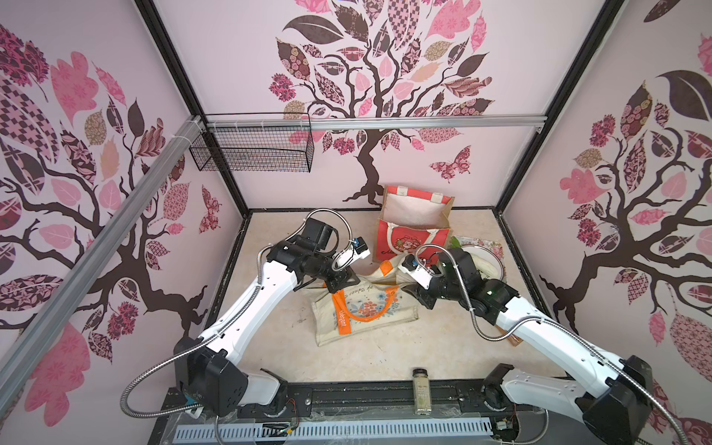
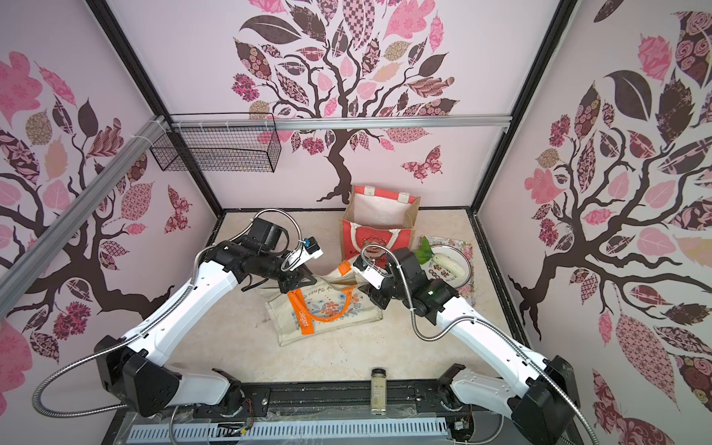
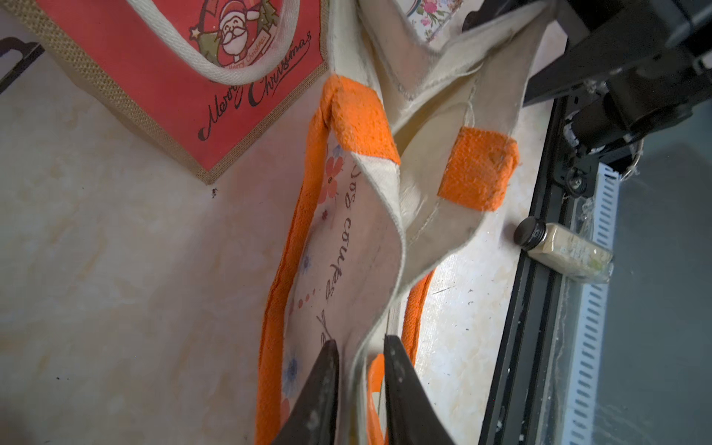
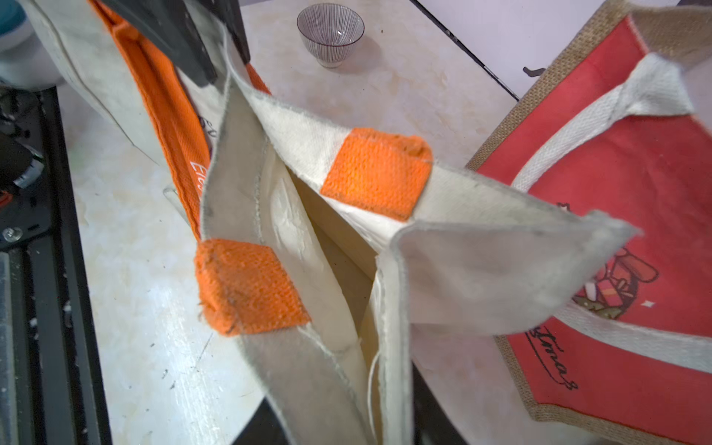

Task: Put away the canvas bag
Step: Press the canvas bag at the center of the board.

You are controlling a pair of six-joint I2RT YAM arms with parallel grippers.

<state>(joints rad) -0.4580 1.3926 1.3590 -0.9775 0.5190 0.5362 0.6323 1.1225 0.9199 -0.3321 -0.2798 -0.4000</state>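
Your cream canvas bag with orange handles [image 1: 366, 312] lies in the middle of the table [image 1: 443, 346], its mouth lifted toward the back edge, so it is not put away yet. On the left gripper [image 3: 360, 343] the fingers stand apart around one rim, not pinching. On the right gripper [image 4: 345, 418] they flank the opposite rim; you cannot tell whether they clamp it.
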